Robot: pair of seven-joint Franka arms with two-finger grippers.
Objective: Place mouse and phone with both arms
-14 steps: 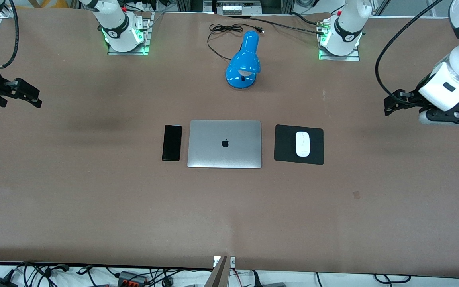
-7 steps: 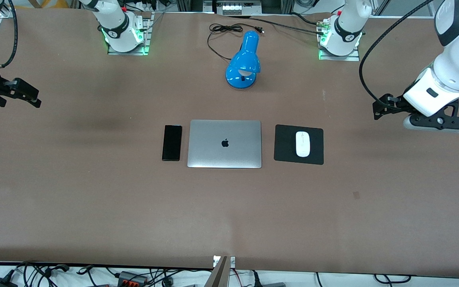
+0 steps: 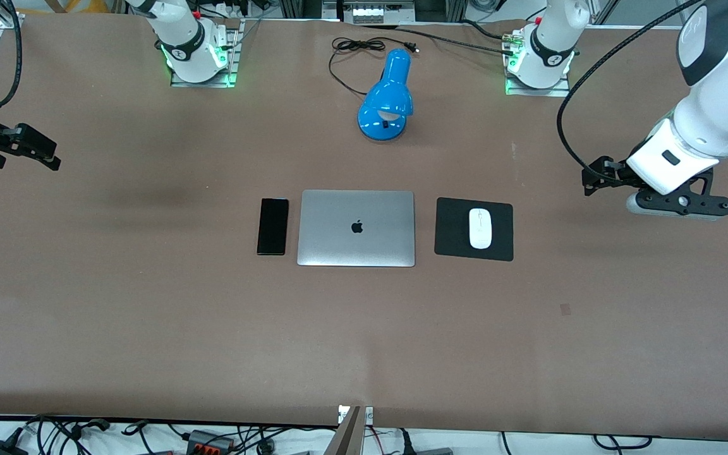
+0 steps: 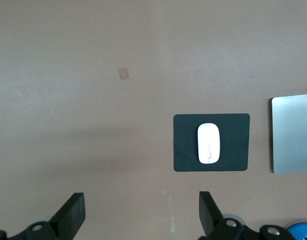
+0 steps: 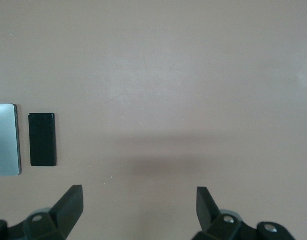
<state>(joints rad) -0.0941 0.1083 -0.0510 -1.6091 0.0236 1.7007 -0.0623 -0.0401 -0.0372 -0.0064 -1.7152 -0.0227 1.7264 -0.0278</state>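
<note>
Over the brown worktop (image 3: 149,328) at its own end, the left gripper (image 3: 594,177) is drifting toward the white mouse (image 3: 480,228) on its black pad (image 3: 449,234), fingers (image 4: 73,212) spread and empty, while the right gripper (image 3: 45,158), likewise released, is holding still away from the black phone (image 3: 273,225), both items lying flat beside the closed silver laptop (image 3: 356,228).

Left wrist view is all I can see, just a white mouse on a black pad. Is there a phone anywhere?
Observer: Yes. A black phone lies flat beside the closed laptop, toward the right arm's end of the table.
Operator: Is the other robot hand holding it?
Observer: No. The right gripper hangs over bare table with its fingers apart and nothing between them.
Operator: What's that blue bit at the edge of my picture?
Observer: A blue desk lamp, farther from the front camera than the laptop, its black cord unplugged on the table.
Operator: Is my hand near the mouse?
Observer: Not yet. The left gripper is open, off the mouse pad and mouse.
</note>
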